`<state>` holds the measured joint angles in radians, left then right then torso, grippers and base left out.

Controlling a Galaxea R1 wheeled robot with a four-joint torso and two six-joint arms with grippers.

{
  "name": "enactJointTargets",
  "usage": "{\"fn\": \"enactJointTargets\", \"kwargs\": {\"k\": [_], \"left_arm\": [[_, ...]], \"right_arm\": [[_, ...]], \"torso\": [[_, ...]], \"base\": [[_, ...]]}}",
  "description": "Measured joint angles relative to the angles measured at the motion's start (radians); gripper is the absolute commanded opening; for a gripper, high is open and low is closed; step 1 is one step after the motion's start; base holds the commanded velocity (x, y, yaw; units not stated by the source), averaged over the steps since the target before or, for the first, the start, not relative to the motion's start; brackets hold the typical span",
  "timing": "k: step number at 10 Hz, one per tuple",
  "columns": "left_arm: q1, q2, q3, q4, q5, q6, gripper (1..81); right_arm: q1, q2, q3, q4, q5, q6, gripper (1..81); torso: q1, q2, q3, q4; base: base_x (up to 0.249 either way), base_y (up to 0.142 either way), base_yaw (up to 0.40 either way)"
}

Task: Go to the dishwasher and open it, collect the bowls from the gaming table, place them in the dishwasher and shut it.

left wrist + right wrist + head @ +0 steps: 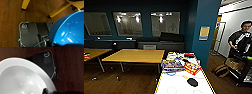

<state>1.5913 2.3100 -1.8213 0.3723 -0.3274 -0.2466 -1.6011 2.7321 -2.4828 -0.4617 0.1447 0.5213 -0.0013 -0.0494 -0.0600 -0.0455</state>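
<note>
Glossy bright-blue bowl (70, 30), plain white bowl (21, 78), white worktop (180, 83) edged yellow, teal walls (204, 15), brown wood floor (134, 80)

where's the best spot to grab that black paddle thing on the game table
Judging by the head view, grip the black paddle by its pale handle, coming from above: it lies flat on the gaming table with the handle jutting clear toward the board-game boxes.

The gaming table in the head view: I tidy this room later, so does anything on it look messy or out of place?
Yes. The far end of the gaming table is cluttered: colourful game boxes lie piled at odd angles, and a red box sits skewed near the edge. A dark paddle-like item lies loose on the white top.
</note>
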Motion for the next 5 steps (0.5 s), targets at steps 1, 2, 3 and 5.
{"fn": "enactJointTargets", "kwargs": {"k": [1,2,3,5], "left_arm": [[0.000,0.000,0.000,0.000,0.000,-0.008,1.0],[0.000,0.000,0.000,-0.001,-0.001,-0.012,1.0],[0.000,0.000,0.000,0.000,-0.001,-0.012,1.0],[0.000,-0.003,0.000,-0.001,-0.001,-0.012,1.0]], "right_arm": [[0.000,0.000,0.000,0.000,0.000,0.000,1.0],[0.000,0.000,0.000,0.000,0.000,0.000,1.0],[0.000,0.000,0.000,0.000,0.000,0.000,1.0],[0.001,0.000,-0.001,0.000,0.000,0.000,1.0]], "torso": [[0.000,0.000,0.000,0.000],[0.000,0.000,0.000,0.000],[0.000,0.000,0.000,0.000],[0.000,0.000,0.000,0.000]], "base": [[0.000,0.000,0.000],[0.000,0.000,0.000],[0.000,0.000,0.000],[-0.068,0.000,0.000]]}}
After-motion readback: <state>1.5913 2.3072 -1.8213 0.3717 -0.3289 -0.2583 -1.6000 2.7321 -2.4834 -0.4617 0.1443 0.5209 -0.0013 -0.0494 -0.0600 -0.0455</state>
